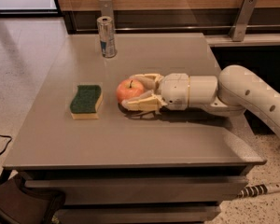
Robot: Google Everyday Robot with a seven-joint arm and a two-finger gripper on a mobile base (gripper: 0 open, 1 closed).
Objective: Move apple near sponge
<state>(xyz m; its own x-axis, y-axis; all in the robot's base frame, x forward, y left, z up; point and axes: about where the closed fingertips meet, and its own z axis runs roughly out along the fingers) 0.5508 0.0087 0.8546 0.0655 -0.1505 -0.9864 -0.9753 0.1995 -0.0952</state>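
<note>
The red-orange apple with a short dark stem sits low at the table, just right of the sponge. The sponge, dark green top over a yellow base, lies flat at the table's left-centre. My gripper reaches in from the right on a white arm; its cream fingers lie on either side of the apple and are shut on it. A small gap separates the apple from the sponge's right edge.
A silver drink can stands upright at the table's back, behind the sponge and apple. A wooden wall with metal brackets runs behind the table. Floor lies to the left, a dark bag at lower left.
</note>
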